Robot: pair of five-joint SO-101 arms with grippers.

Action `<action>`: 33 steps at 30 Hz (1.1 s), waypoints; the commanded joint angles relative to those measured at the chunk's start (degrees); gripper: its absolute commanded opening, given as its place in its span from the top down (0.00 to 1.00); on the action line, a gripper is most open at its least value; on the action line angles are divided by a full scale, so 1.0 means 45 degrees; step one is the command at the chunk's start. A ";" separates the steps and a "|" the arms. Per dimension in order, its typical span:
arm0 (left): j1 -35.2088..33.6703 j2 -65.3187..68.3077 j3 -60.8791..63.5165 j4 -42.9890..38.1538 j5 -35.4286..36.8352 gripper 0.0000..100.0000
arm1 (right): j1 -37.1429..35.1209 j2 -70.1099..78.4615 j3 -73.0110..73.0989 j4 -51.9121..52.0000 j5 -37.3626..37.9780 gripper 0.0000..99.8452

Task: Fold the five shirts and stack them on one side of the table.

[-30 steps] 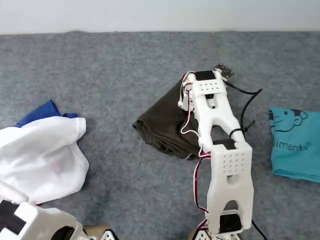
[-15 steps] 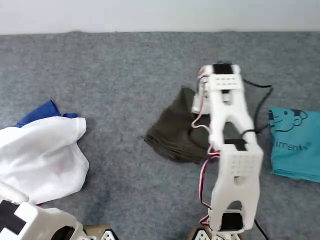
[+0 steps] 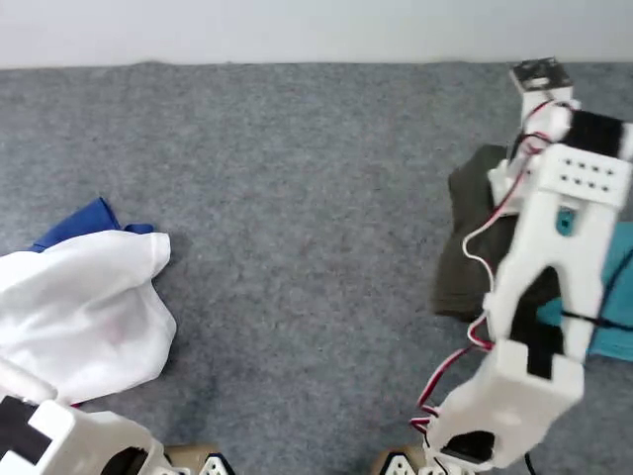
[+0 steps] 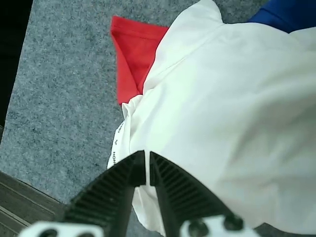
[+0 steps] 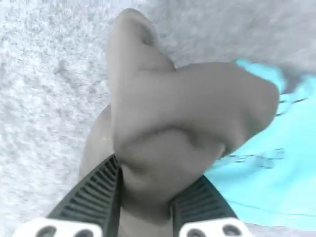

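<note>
White shirt (image 3: 89,317) sits crumpled at the far left of the grey tabletop (image 3: 297,198), unfolded. Blue shirt (image 3: 84,223) pokes out from under its far edge. Red shirt (image 4: 133,54) peeks out beside the white one in the left wrist view. My left tool (image 4: 147,170) hangs over the white shirt, its fingers nearly together with just a slit between them; I see nothing in them.

Right side is where the work is. My right tool (image 5: 158,175) is clamped on the olive shirt (image 3: 473,237), with a thick bunch of cloth pinched between both fingers. The bundle lies just left of the right arm (image 3: 554,247). Its long axis runs from the far edge of the tabletop toward me. Its near end reaches about level with the teal shirt (image 3: 615,327), and the bunched end is up at the tool.

The teal shirt lies flat at the right edge, to the right of the olive bundle and partly hidden by the arm, so I can't call its long axis. In the right wrist view the olive cloth hangs over the teal shirt's left border; touching or not, I can't tell.

My read: stacking step, two of five handled. The move turns on olive going further right to land square on teal, and the right arm is the nearer one. Risk: bundle opens on release.
</note>
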 commanded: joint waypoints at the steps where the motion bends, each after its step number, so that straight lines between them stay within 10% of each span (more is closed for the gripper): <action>1: 0.0000 -0.0234 -0.0459 0.0195 -0.0117 0.96 | 0.0811 -0.1866 0.0410 0.0537 0.1446 0.99; 13: -0.0020 -0.0234 -0.0459 0.0195 -0.0117 0.96 | 0.3780 -0.3311 0.1231 0.0322 0.5275 0.99; 33: -0.0020 -0.0234 -0.0459 0.0371 -0.0117 0.96 | 0.5578 0.1475 0.1211 -0.4952 0.6310 0.99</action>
